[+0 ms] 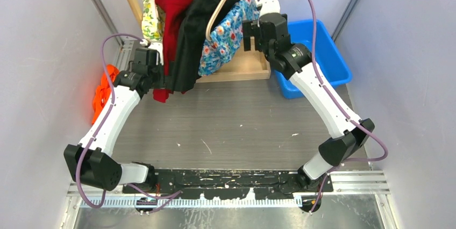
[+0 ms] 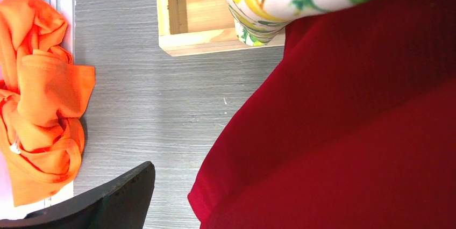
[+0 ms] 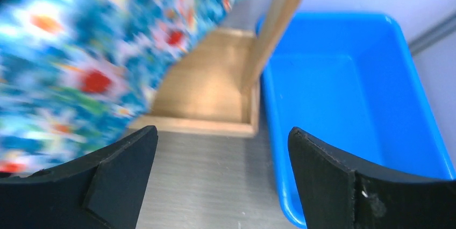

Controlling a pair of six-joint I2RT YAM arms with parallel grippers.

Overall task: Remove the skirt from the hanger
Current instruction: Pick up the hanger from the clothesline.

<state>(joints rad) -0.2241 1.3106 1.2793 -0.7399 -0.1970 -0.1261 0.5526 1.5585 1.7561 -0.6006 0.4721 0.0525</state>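
The right arm's black jaws fill the foreground, spread wide and empty. Just beside the left jaw hangs the blue floral fabric skirt (image 3: 80, 62), which appears to hang from a pale wooden hanger (image 1: 221, 4). Beyond the right jaw sits a blue plastic bin (image 3: 344, 89). The left arm's jaws also stand wide open, gripping nothing, with a red cloth garment (image 2: 349, 132) hanging across their right side. The skirt looks light, limp and likely to slide, so pinching a fold near its lower edge seems best.

At twelve o'clock hang a red garment (image 1: 175, 3), a black garment (image 1: 193, 35), a blue floral cloth (image 1: 226, 35) and a white cloth (image 1: 150, 8), seemingly lemon-and-leaf printed. There is an orange cloth (image 1: 102, 92) at nine and a blue bin (image 1: 325, 43) at two.
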